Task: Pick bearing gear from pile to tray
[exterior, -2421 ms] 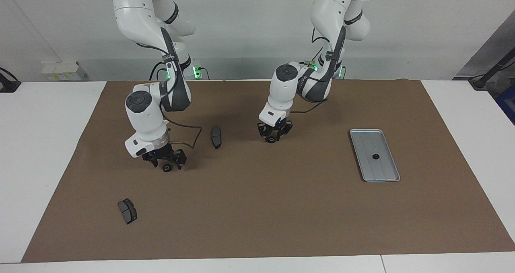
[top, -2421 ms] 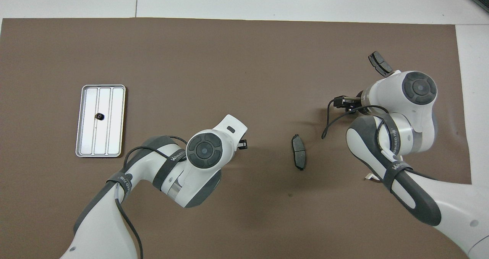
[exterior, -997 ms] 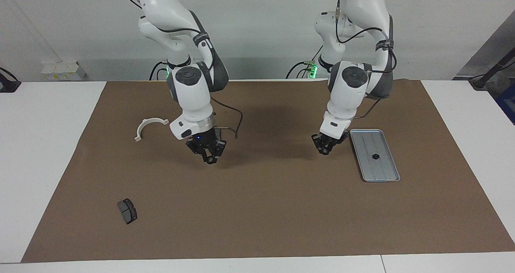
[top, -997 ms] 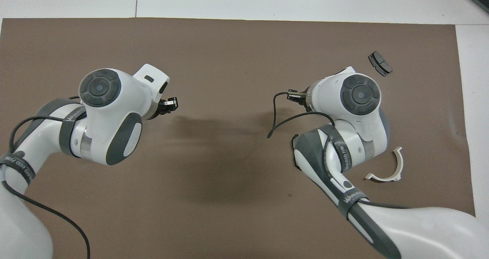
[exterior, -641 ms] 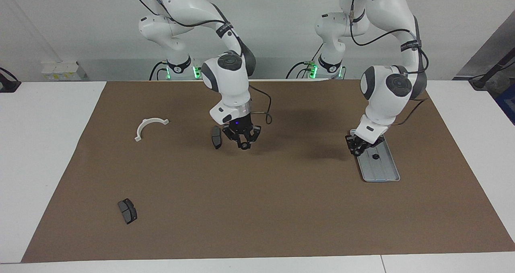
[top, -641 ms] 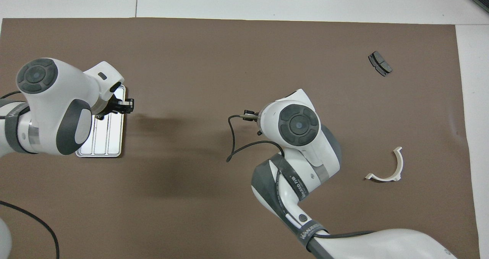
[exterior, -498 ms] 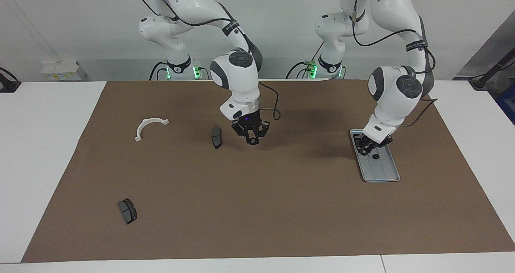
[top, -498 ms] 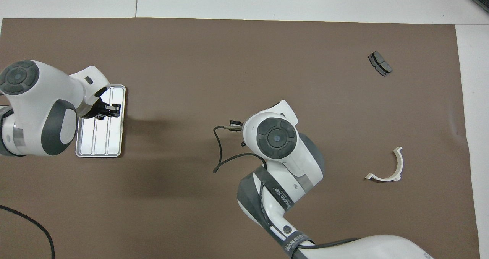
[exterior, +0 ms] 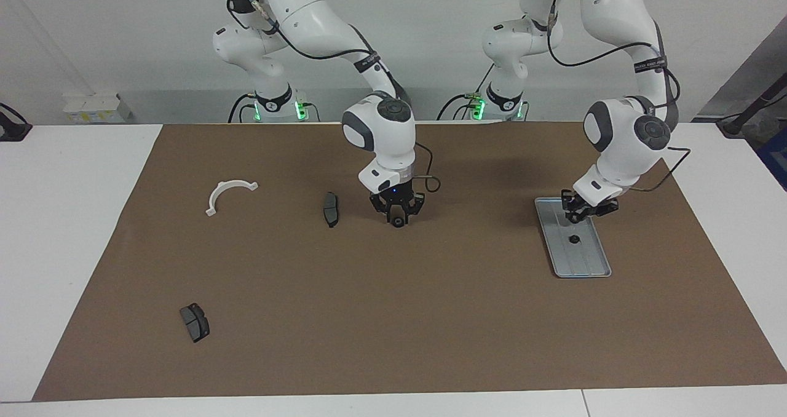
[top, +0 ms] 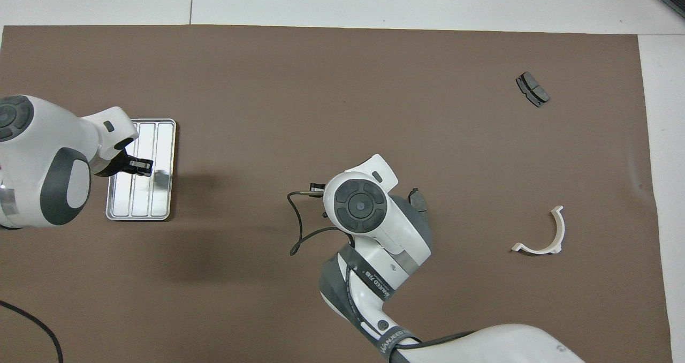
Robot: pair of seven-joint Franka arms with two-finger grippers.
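Silver-grey ribbed metal tray [exterior: 590, 263] first, in the facing view. The left jaws hang over its end nearer the robots. One small black round gear [exterior: 573, 239] already lies on the tray floor, just clear of the spot beneath them. The left jaws are pinching a second gear.

The right jaws hang low over the brown mat [exterior: 430, 318], well apart from the tray, with a third small black round gear [exterior: 398, 222] at their tips. Whether it is gripped or let go cannot be told. A dark grey curved brake pad [exterior: 331, 208] lies just beside them.

Risks, as judged:
- A gear released from height may bounce or roll over the tray's low rim, or strike the gear already there.
- A slackening right grip would drop its gear on the mat, short of the tray.

Overhead view. The left wrist covers part of the tray and the left jaws hide the resting gear. A blurred smudge on the tray beside them cannot be identified. The right wrist hides most of the right jaws and their gear, and only a corner of the nearby brake pad shows. A white curved half-ring bracket [top: 540, 234] and a second dark grey brake pad [top: 532, 89] lie well apart from both jaws.
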